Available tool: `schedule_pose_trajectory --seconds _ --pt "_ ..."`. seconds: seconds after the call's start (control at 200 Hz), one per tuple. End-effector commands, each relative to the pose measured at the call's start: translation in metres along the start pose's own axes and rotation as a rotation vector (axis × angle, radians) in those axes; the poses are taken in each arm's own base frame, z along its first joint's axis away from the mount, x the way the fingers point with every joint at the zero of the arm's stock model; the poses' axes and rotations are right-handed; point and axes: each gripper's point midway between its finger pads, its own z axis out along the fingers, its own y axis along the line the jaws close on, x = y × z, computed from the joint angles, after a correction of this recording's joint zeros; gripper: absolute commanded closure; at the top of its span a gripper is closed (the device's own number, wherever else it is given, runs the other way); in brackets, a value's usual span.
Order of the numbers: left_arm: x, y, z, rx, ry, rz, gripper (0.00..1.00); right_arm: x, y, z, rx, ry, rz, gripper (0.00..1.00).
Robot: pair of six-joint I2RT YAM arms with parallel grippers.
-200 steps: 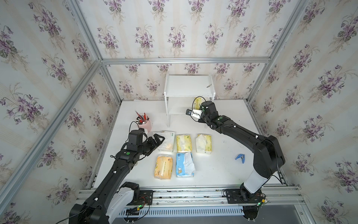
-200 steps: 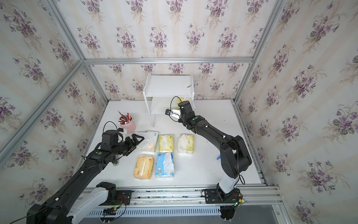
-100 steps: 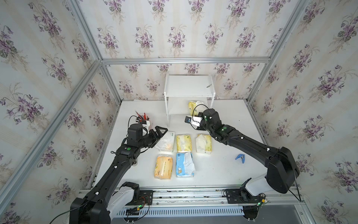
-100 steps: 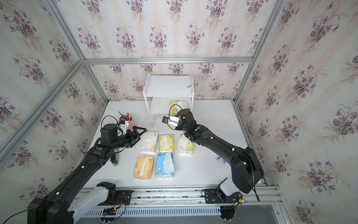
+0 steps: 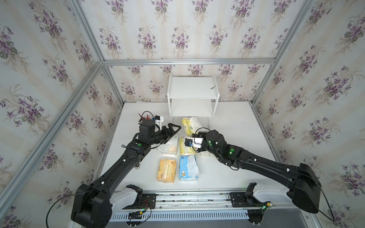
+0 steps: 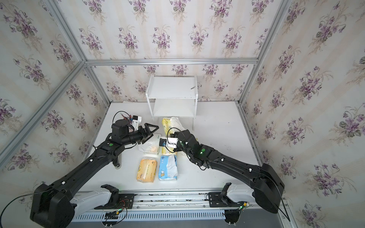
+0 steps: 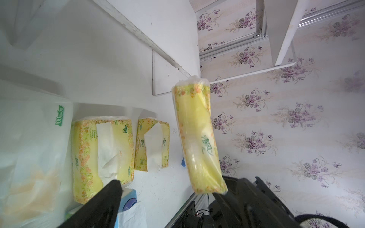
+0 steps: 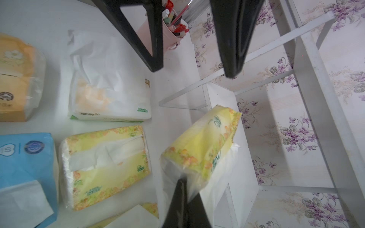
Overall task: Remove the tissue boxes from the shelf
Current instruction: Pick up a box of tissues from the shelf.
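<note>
- Lower middle of both top views: the orange pack (image 5: 166,170) and the blue-and-white pack (image 5: 188,167) lie flat, side by side on the table (image 5: 237,138). White tissue sticks out of the blue one.
- Next row up: the white pack (image 5: 168,145) is on the left, with a flat yellow pack (image 5: 184,150) just beside it on the right, tissue pulled out of its slit.
- Beside that one lies a second flat yellow pack (image 7: 153,145). In the top views my right arm covers most of it.
- My left pincer (image 5: 176,131), left of centre, has its jaws spread wide with nothing between them. It hangs over the far edge of the white pack; it doesn't touch it.
- My right pincer (image 8: 184,181) is clamped tight on the loose plastic wrap at one end of the held yellow pack (image 5: 190,125). Both fingers show, bottom centre of the right wrist view.
- The held yellow pack is tilted and off the table, clearly in the air at centre frame in the left wrist view. In both top views it is just above centre, just in front of the shelf's lower board.
- The shelf (image 5: 192,86) is white with two boards, upper middle of both top views, against the back wall. All six packs are off it.
- The pink pen cup (image 8: 169,37) is at top centre of the right wrist view, seen between my left pincer's fingers. In the top views it is behind my left wrist, left of the shelf.
</note>
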Motion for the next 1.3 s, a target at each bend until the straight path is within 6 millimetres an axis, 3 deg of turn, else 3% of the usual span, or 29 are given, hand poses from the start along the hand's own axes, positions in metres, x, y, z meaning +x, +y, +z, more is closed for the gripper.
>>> schedule_pose_trajectory --seconds 0.0,0.275,0.525,0.689,0.769,0.929,1.024,1.129,1.294 --pt "-0.006 -0.015 0.009 0.043 -0.024 0.024 0.06 -0.006 0.0 -0.007 0.038 -0.002 0.03 1.0" --pt "0.01 -0.024 0.036 0.051 0.054 0.04 0.12 -0.022 0.005 -0.017 0.034 -0.063 0.051 1.0" --pt "0.014 -0.028 0.044 0.047 0.064 0.059 0.51 -0.018 0.005 -0.016 0.042 -0.04 0.052 1.0" --pt "0.016 -0.031 0.047 0.055 0.076 0.071 0.71 -0.018 0.005 -0.017 0.031 -0.035 0.063 0.97" --pt "0.015 -0.031 0.047 0.057 0.073 0.079 0.78 -0.02 0.004 -0.021 0.024 -0.05 0.075 0.92" --pt "0.012 -0.036 0.039 0.046 0.049 0.136 0.83 -0.033 0.007 -0.034 -0.025 -0.125 0.097 0.79" --pt "0.009 -0.039 0.032 0.034 0.028 0.189 0.84 -0.048 0.002 -0.049 -0.042 -0.232 0.141 0.65" --pt "0.008 -0.037 0.024 0.004 0.012 0.257 0.83 -0.061 -0.008 -0.069 -0.043 -0.349 0.19 0.58" --pt "0.012 -0.029 0.012 -0.032 -0.003 0.362 0.84 -0.051 -0.031 -0.088 -0.003 -0.424 0.296 0.53"
